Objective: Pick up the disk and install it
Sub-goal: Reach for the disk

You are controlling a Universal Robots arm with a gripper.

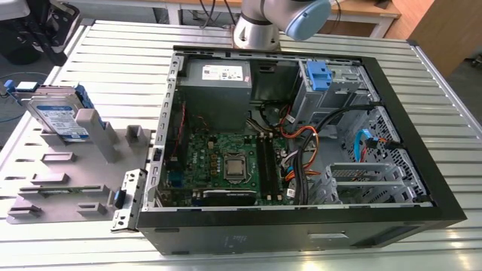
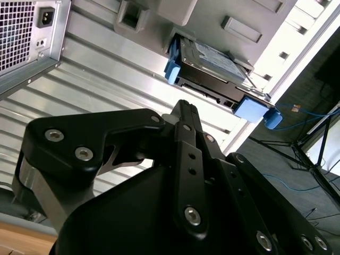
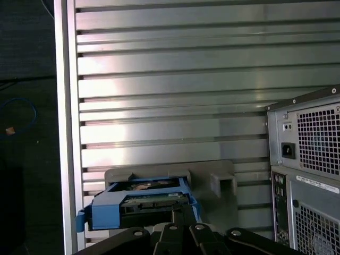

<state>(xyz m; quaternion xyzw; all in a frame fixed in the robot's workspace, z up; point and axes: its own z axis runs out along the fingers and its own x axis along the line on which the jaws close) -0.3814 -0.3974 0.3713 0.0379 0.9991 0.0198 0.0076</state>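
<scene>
The disk (image 1: pixel 56 116) stands on the fixture plate (image 1: pixel 75 169), at nine o'clock from the computer case (image 1: pixel 263 234) in the exterior view; both sit on the slatted table (image 1: pixel 113 45).

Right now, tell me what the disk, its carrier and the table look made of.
The disk: likely metal, dull silver-grey casing with a paper-like label. The carrier: probably plastic, uniformly matte blue. The table: seemingly aluminium, brushed slats with bright reflections.

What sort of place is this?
Likely a robotics lab bench for computer assembly: an opened computer case on a slatted metal table, a robot arm beside it, the disk propped in a grey fixture.
</scene>
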